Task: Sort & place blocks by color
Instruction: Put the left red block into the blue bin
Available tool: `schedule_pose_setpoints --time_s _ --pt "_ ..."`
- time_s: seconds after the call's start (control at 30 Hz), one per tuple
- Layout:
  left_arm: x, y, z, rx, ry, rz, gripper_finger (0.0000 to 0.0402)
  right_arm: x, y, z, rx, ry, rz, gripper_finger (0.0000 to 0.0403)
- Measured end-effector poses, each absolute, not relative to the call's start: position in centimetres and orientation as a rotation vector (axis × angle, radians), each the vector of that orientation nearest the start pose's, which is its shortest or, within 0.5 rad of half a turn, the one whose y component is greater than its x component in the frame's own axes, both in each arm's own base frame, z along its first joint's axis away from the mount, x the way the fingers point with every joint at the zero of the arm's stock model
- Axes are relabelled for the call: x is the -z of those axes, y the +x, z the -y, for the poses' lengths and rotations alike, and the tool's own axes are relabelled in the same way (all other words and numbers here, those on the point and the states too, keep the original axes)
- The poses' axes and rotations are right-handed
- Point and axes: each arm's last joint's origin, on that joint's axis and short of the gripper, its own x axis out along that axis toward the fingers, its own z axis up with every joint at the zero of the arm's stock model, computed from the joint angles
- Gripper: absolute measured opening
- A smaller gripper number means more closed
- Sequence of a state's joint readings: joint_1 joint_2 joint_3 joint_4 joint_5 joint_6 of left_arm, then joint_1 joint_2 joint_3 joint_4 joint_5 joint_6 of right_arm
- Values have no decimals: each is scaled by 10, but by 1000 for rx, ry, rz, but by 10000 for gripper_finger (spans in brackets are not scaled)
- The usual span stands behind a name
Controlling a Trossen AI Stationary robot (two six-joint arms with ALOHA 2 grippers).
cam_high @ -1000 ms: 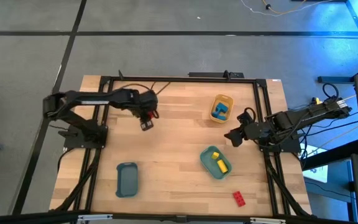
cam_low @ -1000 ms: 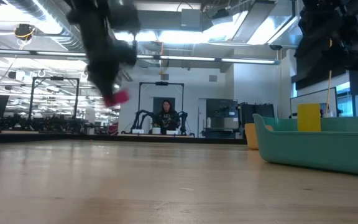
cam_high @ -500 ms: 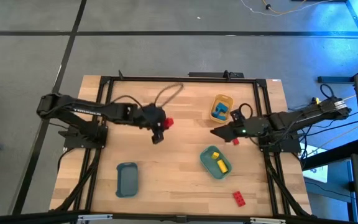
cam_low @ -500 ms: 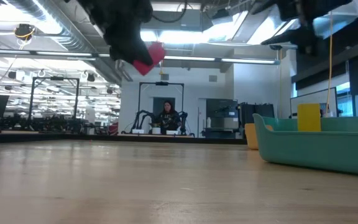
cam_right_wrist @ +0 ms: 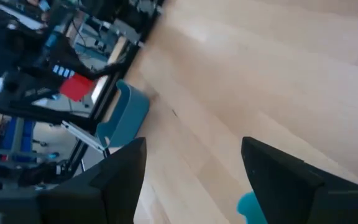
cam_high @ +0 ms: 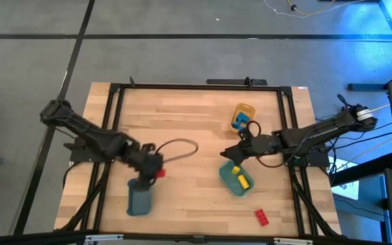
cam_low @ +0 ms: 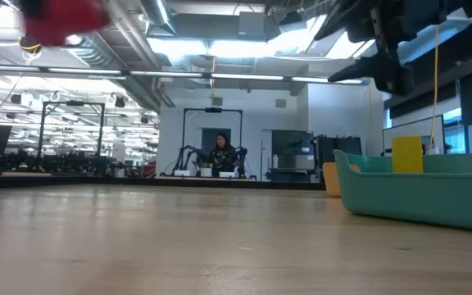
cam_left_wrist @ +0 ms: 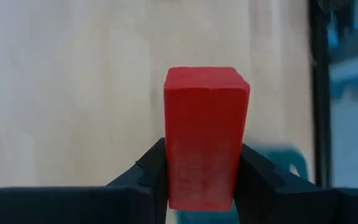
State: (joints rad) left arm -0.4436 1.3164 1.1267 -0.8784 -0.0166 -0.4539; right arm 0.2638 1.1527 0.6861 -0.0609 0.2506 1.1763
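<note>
Over the slate-blue tray: the left end effector (cam_high: 156,170) hangs above the tray's upper end, its fingers (cam_left_wrist: 148,174) clamped on a red block (cam_left_wrist: 206,134).
Slate-blue tray (cam_high: 139,198): lies near the desk's front left part, with nothing seen in it.
Right end effector (cam_high: 231,156): raised above the desk (cam_high: 189,184), just beside the teal tray's upper edge, its fingers (cam_right_wrist: 114,180) spread apart and holding nothing.
Teal tray (cam_high: 235,178): right of centre, holding two yellow blocks (cam_high: 241,180).
Yellow tray (cam_high: 242,118): towards the back right, holding a blue block (cam_high: 241,121).
Second red block (cam_high: 261,217): lies loose on the desk near the front right, below the teal tray and apart from it.
Low view: the held red block (cam_low: 62,20) shows high up, well clear of the desk surface; a person (cam_low: 220,152) sits far back in the room.
</note>
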Motion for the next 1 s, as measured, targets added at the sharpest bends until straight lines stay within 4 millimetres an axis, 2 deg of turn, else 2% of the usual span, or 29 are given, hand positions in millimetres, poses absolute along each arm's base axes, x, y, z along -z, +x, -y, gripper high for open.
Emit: schedule_pose_setpoints --time_s 0.23,0.4,0.57,0.67,1.0 --pt "-276 186 150 146 -226 -1327 116 -238 236 -57 271 997 -471 264" --pt "-254 172 160 103 -236 -1370 116 -238 235 -57 262 961 -474 264" --pt "-227 170 162 103 -286 -1362 116 -238 235 -57 261 959 -475 264" --pt "-217 172 163 118 -302 -1335 116 -238 235 -57 261 959 -474 264" --pt "-184 184 172 90 -212 -1446 116 -238 235 -56 284 951 -462 264"
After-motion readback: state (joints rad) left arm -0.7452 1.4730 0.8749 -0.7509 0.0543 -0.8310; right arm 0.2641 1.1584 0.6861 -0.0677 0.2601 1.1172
